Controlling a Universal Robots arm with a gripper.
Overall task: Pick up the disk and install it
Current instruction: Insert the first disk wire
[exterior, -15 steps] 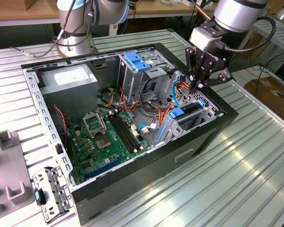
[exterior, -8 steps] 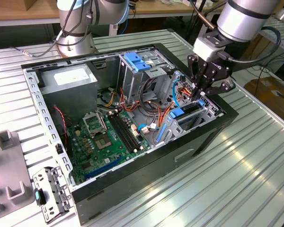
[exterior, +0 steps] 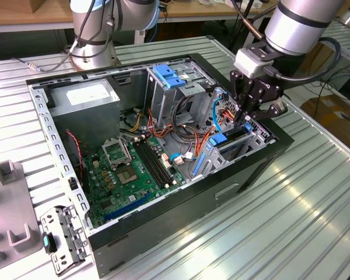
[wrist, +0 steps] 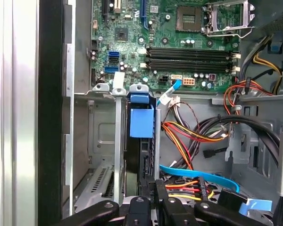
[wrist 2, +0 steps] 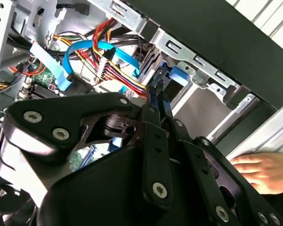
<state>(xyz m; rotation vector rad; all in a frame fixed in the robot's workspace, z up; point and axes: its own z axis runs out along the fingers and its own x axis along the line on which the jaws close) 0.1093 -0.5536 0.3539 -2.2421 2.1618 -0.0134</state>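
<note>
1. The claw point(exterior: 252, 112) hangs over the front corner of the open computer case point(exterior: 134, 245), at the exterior view's right; in the second wrist view its black fingers point(wrist 2: 156, 101) lie drawn together, pinching the near edge of the disk point(wrist 2: 172, 75).
2. Just beneath the claw, the disk stands on edge in the drive bay point(wrist: 101, 141); in the first wrist view its dark body and blue carrier rails point(wrist: 142, 123) run away from the claw point(wrist: 153, 195) between the bay's grey metal walls, most of the disk already sunk inside.
3. Beside the claw, a bundle of red, yellow and orange wires point(wrist: 188, 134) and a flat light-blue cable point(wrist: 198, 175) cross the case floor.
4. Farther from the claw, past the bay's end, lies the green motherboard point(exterior: 128, 175), with its dark memory slots point(wrist: 188, 52) and the processor socket point(exterior: 115, 153).
5. Nearer the claw than the motherboard stands a tall grey cage with a blue latch plate point(exterior: 166, 76); beyond it, the arm's base point(exterior: 93, 55) sits on the ribbed metal table point(exterior: 291, 221).
6. In the second wrist view a person's hand point(wrist 2: 264, 172) rests outside the case wall.
</note>
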